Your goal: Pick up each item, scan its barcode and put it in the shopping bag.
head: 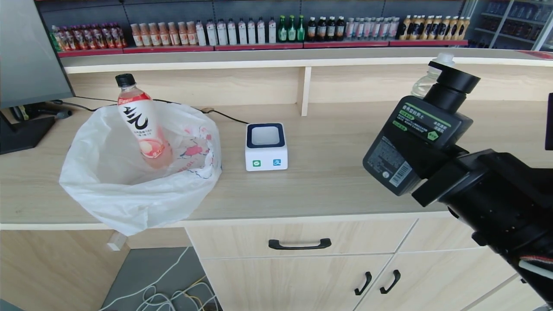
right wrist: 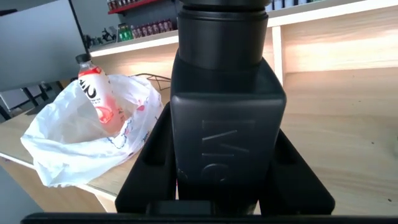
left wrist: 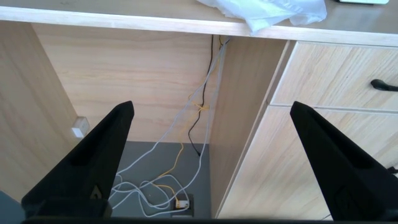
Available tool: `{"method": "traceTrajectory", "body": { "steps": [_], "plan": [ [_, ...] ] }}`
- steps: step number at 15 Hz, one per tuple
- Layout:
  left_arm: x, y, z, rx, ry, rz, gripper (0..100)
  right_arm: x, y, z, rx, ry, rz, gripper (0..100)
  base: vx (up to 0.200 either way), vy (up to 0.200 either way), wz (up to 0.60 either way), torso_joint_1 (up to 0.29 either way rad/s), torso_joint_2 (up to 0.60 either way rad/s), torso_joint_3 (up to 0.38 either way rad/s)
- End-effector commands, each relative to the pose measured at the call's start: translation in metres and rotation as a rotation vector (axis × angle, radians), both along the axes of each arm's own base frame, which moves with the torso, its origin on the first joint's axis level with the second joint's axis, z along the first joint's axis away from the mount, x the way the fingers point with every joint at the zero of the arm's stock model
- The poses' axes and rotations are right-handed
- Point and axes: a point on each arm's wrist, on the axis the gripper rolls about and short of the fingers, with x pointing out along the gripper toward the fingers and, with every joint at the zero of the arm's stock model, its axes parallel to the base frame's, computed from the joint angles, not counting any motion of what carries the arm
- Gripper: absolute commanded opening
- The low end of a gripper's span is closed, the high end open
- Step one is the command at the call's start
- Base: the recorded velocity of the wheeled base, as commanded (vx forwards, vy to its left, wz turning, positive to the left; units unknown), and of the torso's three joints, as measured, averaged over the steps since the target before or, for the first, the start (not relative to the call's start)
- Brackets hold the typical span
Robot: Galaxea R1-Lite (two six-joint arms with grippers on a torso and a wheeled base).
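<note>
Black and square, the hard plastic bottle [head: 414, 144] is gripped by the right claw [head: 434, 183], held up over the wooden table [head: 328, 190] with its cap tilted up. The white scanner box [head: 265, 147] sits to its left, between it and the soft white shopping bag [head: 125, 190], where a pink bottle [head: 142, 125] leans. The left claw [left wrist: 205, 162] hangs open below the table

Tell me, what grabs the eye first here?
A black bottle stands out on the right, held up in the right arm's jaws with its barcode label showing. On the left of the counter, a pink drink bottle leans inside the white shopping bag, and a small white scanner sits between them.
</note>
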Motion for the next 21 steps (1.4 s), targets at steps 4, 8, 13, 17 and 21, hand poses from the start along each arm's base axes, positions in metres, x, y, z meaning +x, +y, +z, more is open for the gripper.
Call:
{"method": "traceTrajectory", "body": {
  "steps": [4, 8, 13, 17, 21],
  "plan": [
    [0.0, 0.0, 0.0, 0.0, 0.0, 0.001, 100, 0.003, -0.003, 0.0, 0.009, 0.004, -0.014, 0, 0.0, 0.2, 0.0, 0.011, 0.0, 0.001],
    [0.0, 0.0, 0.0, -0.002, 0.0, 0.001, 100, 0.005, -0.005, 0.002, 0.015, -0.003, -0.024, 0, 0.0, 0.2, 0.0, 0.0, 0.01, 0.002],
    [0.0, 0.0, 0.0, -0.002, 0.0, 0.001, 100, 0.008, -0.001, 0.006, 0.007, -0.02, -0.003, 0, 0.0, 0.2, 0.0, 0.002, 0.0, 0.0],
    [0.0, 0.0, 0.0, 0.0, 0.0, 0.001, 100, 0.037, -0.005, 0.002, -0.093, -0.075, -0.015, 0, 0.0, 0.05, 0.0, 0.002, 0.0, -0.001],
    [0.0, 0.0, 0.0, 0.0, 0.0, 0.001, 100, 0.104, -0.017, -0.01, -0.3, -0.33, -0.002, 0, 0.0, 0.0, 0.0, 0.0, 0.0, 0.0]
  ]
}}
